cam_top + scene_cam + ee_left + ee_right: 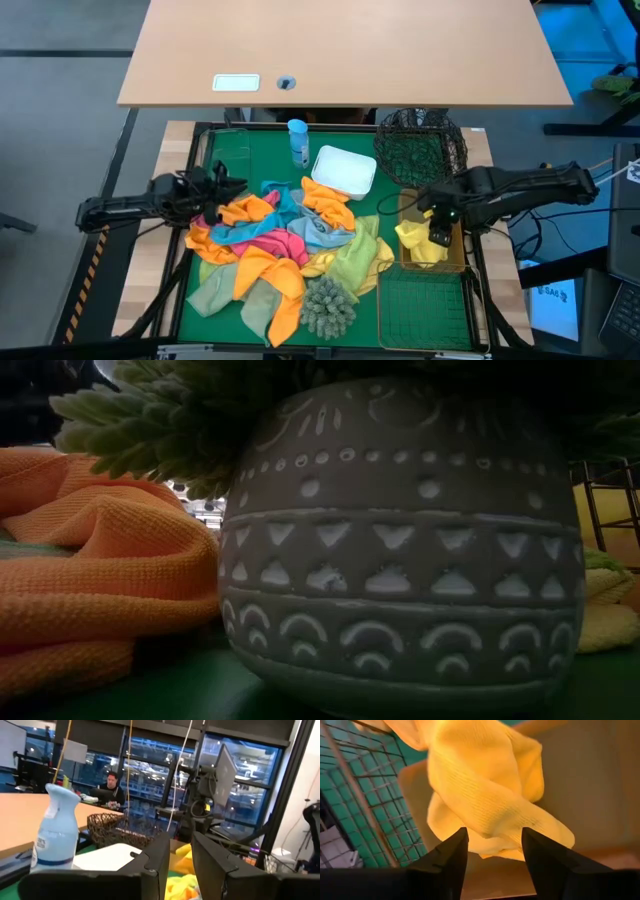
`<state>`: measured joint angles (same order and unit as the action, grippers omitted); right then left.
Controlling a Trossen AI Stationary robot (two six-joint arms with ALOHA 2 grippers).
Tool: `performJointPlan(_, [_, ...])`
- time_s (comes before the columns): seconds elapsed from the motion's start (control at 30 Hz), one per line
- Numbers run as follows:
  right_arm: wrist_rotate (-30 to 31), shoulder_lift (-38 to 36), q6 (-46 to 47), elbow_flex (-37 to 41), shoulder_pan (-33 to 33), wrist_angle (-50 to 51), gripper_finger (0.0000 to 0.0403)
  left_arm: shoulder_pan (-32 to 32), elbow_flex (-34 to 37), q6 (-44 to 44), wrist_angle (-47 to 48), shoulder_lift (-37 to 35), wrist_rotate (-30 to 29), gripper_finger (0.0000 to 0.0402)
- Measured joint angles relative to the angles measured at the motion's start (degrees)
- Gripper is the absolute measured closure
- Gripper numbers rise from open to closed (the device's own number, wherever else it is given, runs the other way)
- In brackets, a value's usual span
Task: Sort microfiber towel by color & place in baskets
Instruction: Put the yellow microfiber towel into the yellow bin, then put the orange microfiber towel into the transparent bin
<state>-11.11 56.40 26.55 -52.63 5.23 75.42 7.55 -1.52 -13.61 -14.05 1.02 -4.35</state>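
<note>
From above, the right gripper [437, 222] hangs over the nearer-to-centre gold wire basket [460, 268], where a yellow towel [418, 243] already lies bunched on its floor. A second gold basket [425, 308] sits empty beside it, nearer the table's front edge. The left gripper [222, 192] waits at the left edge of the towel pile [280, 240] — orange, pink, teal-blue, yellow and pale green cloths tangled on the green mat [365, 300]. Behind the pile stand a white tub [344, 170], a round black mesh basket [420, 145] and a blue spray bottle [298, 140]; a shaggy grey-green plant [328, 305] sits at the pile's front.

The low view is filled by a patterned grey pot [400, 550] with an orange towel [90, 580] folded beside it and a yellow cloth [605, 615] at the far right.

The left wrist view shows that arm's fingers [155, 862] a modest gap apart with nothing between them, yellow and orange cloth below, and a person seated in the room beyond.

The right wrist view shows its two fingers [447, 857] spread, with the yellow towel [485, 795] lying just past the tips and not pinched — released, I judge.

These cloths look light, limp and fuzzy, so a grip should not slip, but they will drape and drag neighbours along. A raised fold or a free corner at the pile's edge looks like the best place to pinch — away from any overlap.
</note>
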Motion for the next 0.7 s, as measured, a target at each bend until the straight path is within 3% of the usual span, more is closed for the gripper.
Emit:
performJointPlan(0.17, [0.07,-0.01,-0.24,-4.23,0.0,0.02,0.0218,-0.73,-3.89,0.08,0.12,4.09,-0.5,0.0324])
performJointPlan(0.3, [0.4,-0.02,-0.27,-8.35,0.0,0.02,0.0219,-1.89,-8.89,-0.28,5.48,9.82,-0.5,0.0324])
performJointPlan(0.7, [9.18,-0.04,-4.46,-15.22,0.0,-4.88,0.0219,-8.42,-23.82,-7.31,22.08,31.86,3.83,0.0324])
